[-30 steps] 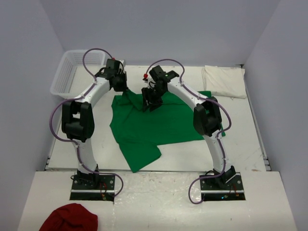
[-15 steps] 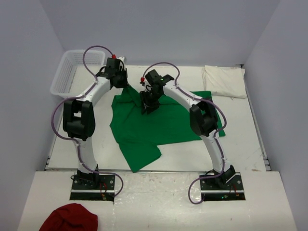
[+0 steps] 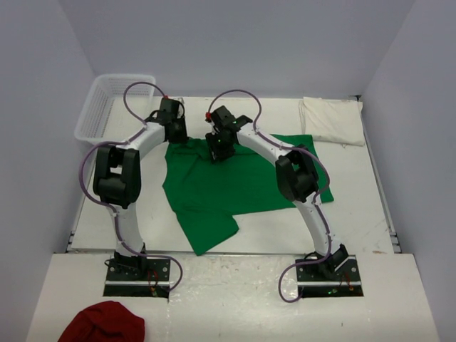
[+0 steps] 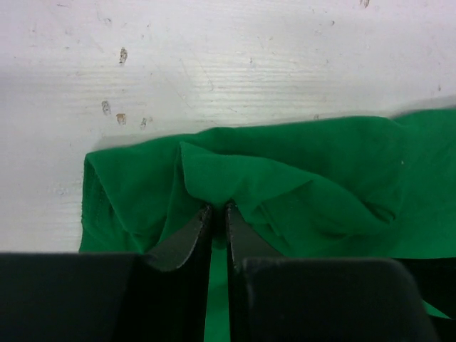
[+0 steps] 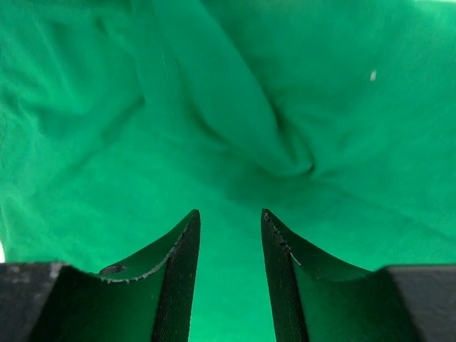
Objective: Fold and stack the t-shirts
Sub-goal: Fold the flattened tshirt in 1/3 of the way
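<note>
— Why was the green t-shirt point(image 4: 306, 192) bunched just ahead of the left gripper point(image 4: 218, 209)?
— A fold was pinched between its nearly closed fingers point(image 4: 185, 242), likely for spreading. The right gripper point(image 5: 229, 212) was held half-open, empty, above the cloth.

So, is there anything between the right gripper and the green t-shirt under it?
Nothing visible stands between them. The right gripper hangs open right over the green t-shirt, and only creased green cloth shows beyond its jaws.
</note>
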`<state>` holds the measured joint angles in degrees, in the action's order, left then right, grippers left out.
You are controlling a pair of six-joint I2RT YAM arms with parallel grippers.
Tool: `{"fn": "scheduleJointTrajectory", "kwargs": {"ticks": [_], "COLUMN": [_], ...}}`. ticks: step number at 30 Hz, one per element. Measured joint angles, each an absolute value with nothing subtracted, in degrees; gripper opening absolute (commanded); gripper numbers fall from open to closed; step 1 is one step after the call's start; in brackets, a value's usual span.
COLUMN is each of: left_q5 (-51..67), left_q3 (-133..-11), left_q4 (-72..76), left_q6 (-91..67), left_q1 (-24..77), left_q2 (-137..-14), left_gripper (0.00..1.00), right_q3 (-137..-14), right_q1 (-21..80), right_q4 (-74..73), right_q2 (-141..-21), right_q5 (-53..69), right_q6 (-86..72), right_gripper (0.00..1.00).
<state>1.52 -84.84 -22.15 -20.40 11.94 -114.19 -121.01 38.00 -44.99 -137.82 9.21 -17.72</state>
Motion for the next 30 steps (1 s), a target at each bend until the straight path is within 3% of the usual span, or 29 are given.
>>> {"fn": "scheduleJointTrajectory", "kwargs": {"ticks": [16,21,30], "left_q5": [1.2,1.6,2.7], "left_q3": [-85.1,-86.3,-87.2], "left_q4": [-22.1,-22.2,-22.2], "left_q6": [-22.0,-22.0,-21.9], "left_q1": [11.9,11.9,11.9], "left_q2": [-110.7,-110.7,-110.7], "left_gripper": [0.13,0.14,0.15], "right_q3": [-133.5,-133.7,-134.3], "right_q1": [38.2,38.2,38.2], "right_q4": [-43.7,-43.6,-43.7], "right_q2": [-142.1,-143.3,-145.7], "right_q5": [9.5,13.2,17.9], "right_q6": [-13.6,-13.4,-13.4], "right_gripper": [0.43,0.50,0.53]}}
